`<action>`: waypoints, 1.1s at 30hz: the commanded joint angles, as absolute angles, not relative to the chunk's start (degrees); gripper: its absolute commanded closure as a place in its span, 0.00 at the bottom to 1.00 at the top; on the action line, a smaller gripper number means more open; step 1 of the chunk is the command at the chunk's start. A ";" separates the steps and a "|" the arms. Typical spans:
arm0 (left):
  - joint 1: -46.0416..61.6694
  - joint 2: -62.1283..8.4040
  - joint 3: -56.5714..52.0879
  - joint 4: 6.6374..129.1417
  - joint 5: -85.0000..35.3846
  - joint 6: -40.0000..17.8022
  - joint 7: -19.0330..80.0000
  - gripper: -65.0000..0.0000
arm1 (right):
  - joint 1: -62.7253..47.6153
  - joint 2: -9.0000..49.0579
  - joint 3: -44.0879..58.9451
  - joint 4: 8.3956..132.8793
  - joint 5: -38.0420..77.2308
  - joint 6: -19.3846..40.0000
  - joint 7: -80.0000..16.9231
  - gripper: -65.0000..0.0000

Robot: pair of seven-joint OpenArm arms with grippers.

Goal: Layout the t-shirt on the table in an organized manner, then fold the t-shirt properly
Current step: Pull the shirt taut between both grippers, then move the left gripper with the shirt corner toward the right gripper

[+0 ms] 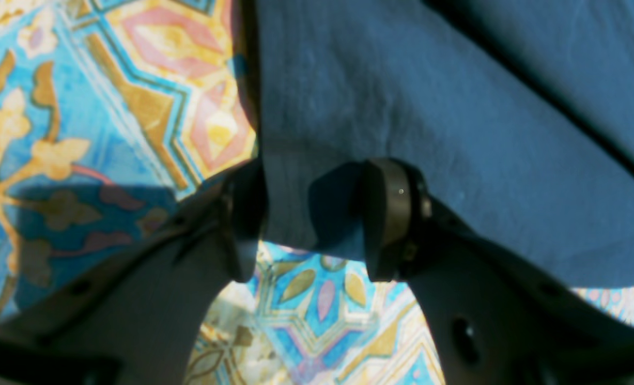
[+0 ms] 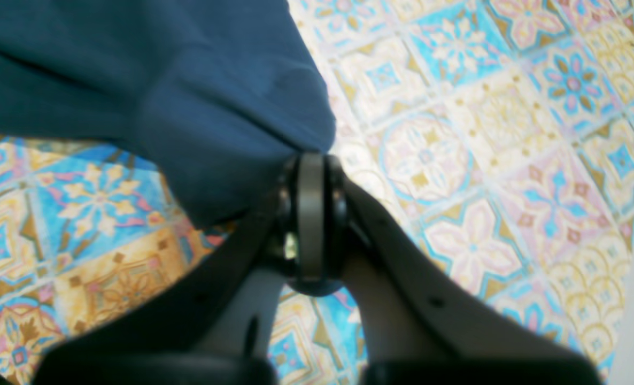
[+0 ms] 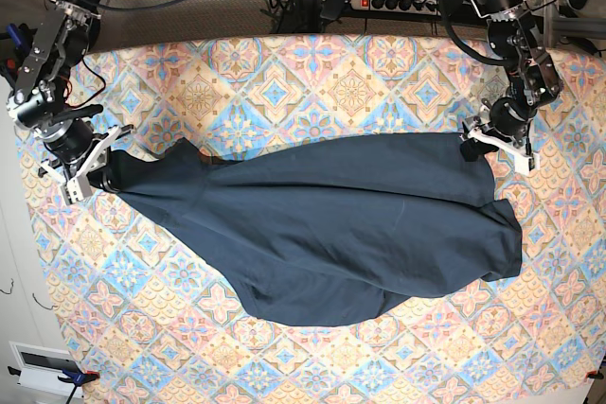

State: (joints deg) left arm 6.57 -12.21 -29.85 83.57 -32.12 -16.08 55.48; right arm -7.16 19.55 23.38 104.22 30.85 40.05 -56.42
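Observation:
The navy t-shirt (image 3: 322, 234) lies stretched across the patterned table (image 3: 284, 73) between my two grippers, its lower part bunched in a rounded mass. My right gripper (image 3: 102, 175) is at the shirt's left end; in the right wrist view it (image 2: 311, 176) is shut, pinching a corner of the t-shirt (image 2: 188, 91). My left gripper (image 3: 471, 147) is at the shirt's upper right corner; in the left wrist view it (image 1: 317, 182) is open, its fingers (image 1: 386, 214) apart astride the edge of the t-shirt (image 1: 429, 107), which rests flat on the table (image 1: 55, 107).
A power strip (image 3: 398, 2) and cables lie beyond the table's far edge. A white device (image 3: 43, 366) sits off the near left corner. Patterned table surface shows around the shirt on all sides (image 2: 482, 160).

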 commanded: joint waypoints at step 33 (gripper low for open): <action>16.31 -25.45 -45.49 98.07 -64.48 -23.96 74.15 1.00 | -4.97 20.62 24.13 105.10 31.69 40.00 -54.90 0.99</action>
State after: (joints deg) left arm 16.99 -24.10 -45.12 96.84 -62.89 -23.81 75.66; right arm -5.78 19.51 23.79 104.16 30.94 40.10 -56.40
